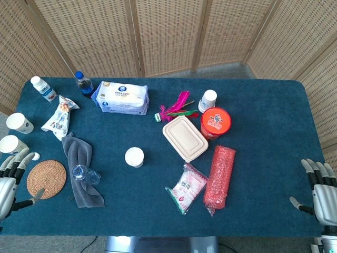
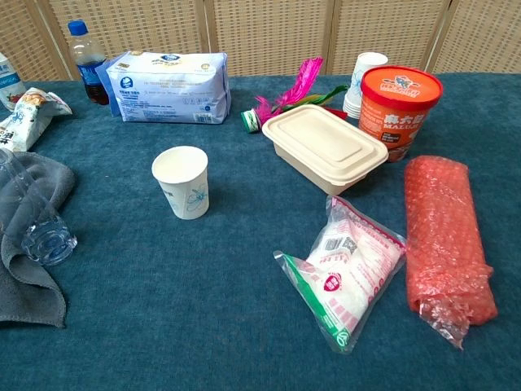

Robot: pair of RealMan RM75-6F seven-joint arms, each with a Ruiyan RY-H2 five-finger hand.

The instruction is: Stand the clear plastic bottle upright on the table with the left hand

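The clear plastic bottle (image 1: 85, 174) stands upright at the edge of a grey towel (image 1: 80, 167) at the left of the blue tabletop (image 1: 263, 113); in the chest view it is at the left edge. Just left of the towel is a round woven coaster (image 1: 46, 178), and to the right, a little apart, stands a white paper cup (image 1: 134, 157) that looks empty from above.

The left hand (image 1: 9, 179) is held above the left edge of the tabletop beside the coaster, its fingers (image 1: 21, 156) spread and holding nothing. The right hand (image 1: 320, 191) is held above the far right edge, fingers likewise apart and empty, well away from everything.

Two more paper cups (image 1: 19, 123) stand near the left edge above the left hand. Behind the towel lies a snack packet (image 1: 59, 117), with a small white bottle (image 1: 43, 88) and a dark drink bottle with a blue cap (image 1: 83, 84) at the back. A pack of tissues (image 1: 121, 97) lies next to that.

At the middle are a closed beige lunch box (image 1: 185, 138), pink feathers (image 1: 178, 105), a stack of white cups (image 1: 207, 100) and a lidded orange noodle tub (image 1: 216, 122). Nearer the front lie a red bubble-wrap roll (image 1: 219, 179) and a clear bag (image 1: 186, 187) of what seems to be white grains.
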